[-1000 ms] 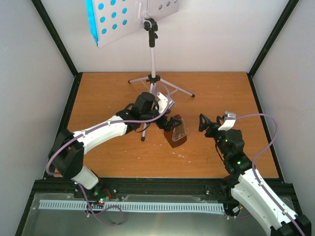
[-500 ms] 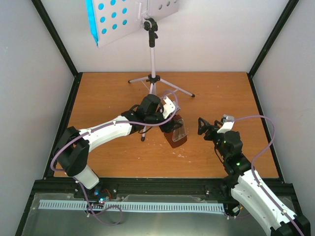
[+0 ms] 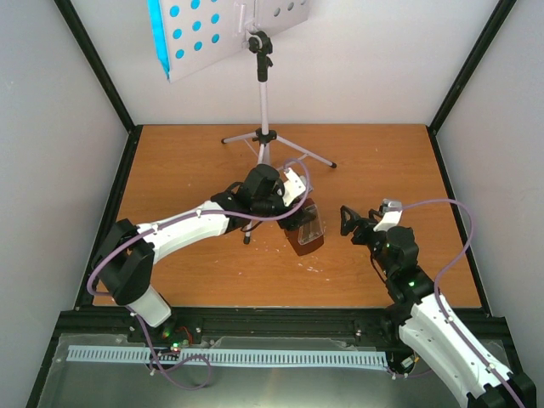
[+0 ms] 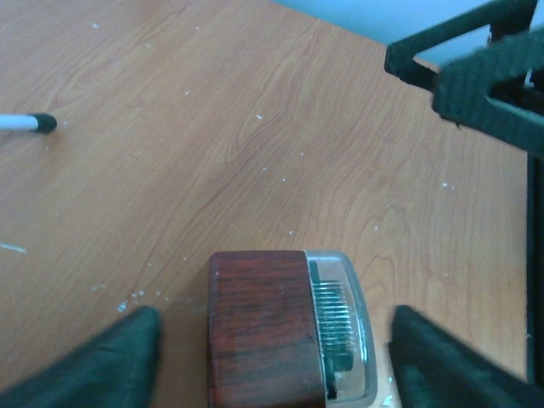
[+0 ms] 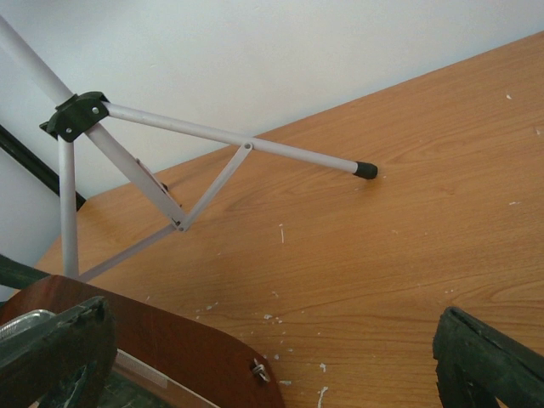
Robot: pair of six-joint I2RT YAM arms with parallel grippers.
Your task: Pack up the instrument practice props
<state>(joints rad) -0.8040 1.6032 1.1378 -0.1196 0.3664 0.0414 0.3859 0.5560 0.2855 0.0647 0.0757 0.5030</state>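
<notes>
The small brown metronome with its clear cover stands upright in the middle of the table. My left gripper is open right over it. In the left wrist view the metronome lies between my two dark fingers, which do not touch it. My right gripper is open and empty just right of the metronome, whose brown base shows in its view. The white tripod music stand stands at the back. A blue sheet rests on its hole-punched desk. I cannot make out a white sheet.
The stand's thin legs spread over the back of the table, and one black-tipped foot reaches beside my left arm. Another leg crosses the right wrist view. Black frame posts and white walls close in the sides.
My left gripper has swung right and closed in over the metronome. My right gripper has barely moved. The metronome and stand have not moved.
</notes>
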